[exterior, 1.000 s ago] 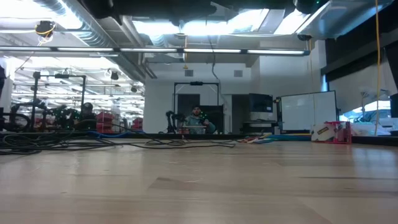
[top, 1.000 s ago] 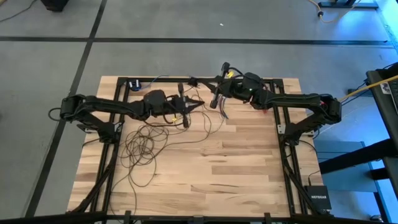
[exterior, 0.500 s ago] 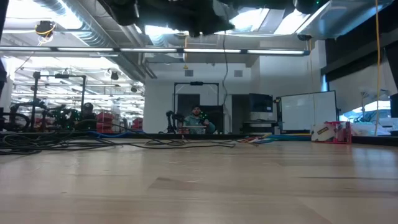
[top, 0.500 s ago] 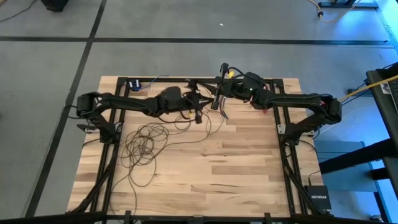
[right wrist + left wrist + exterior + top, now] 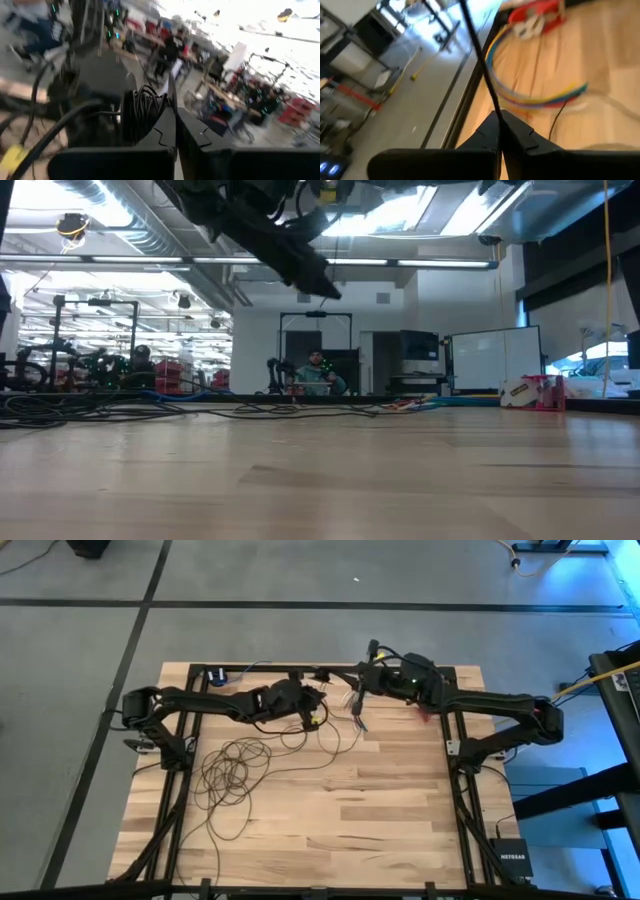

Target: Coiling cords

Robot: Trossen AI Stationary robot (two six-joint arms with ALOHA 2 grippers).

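Observation:
The cord is a thin dark wire. Its loose loops (image 5: 232, 768) lie on the table's left half, and a strand runs from them up toward the far middle. My left gripper (image 5: 321, 708) (image 5: 497, 114) is above the far middle of the table, shut on one strand (image 5: 479, 50). Just to its right my right gripper (image 5: 362, 687) (image 5: 176, 111) is held level and shut, with a wound bundle of the cord (image 5: 145, 107) at its fingers. In the low view the left arm (image 5: 285, 245) reaches down from the top. My left gripper pinches a single strand of the cord (image 5: 492, 102) between its two fingertips. The fingers come from the table's left, slanting slightly down. The strand runs straight and taut away from the tips, clear of the table. My right gripper is shut on the cord's wound bundle (image 5: 150, 112), whose several turns sit against one finger (image 5: 162, 132). It comes level from the table's right and holds the bundle off the table. The fingers hide how the turns lie between them.
A short bundle of multicoloured wires (image 5: 535, 97) (image 5: 358, 712) lies on the table under the two grippers. A small dark round piece (image 5: 216, 674) sits near the far left corner. Bare wood (image 5: 380, 810) fills the near and right parts. Black frame rails (image 5: 455, 755) run along both sides.
My left arm has stretched toward the right gripper and sunk, now showing at the top of the low view. Its gripper has tipped down from about level to a shallow downward slant. My right gripper has drawn slightly toward the table's right. Both stayed shut.

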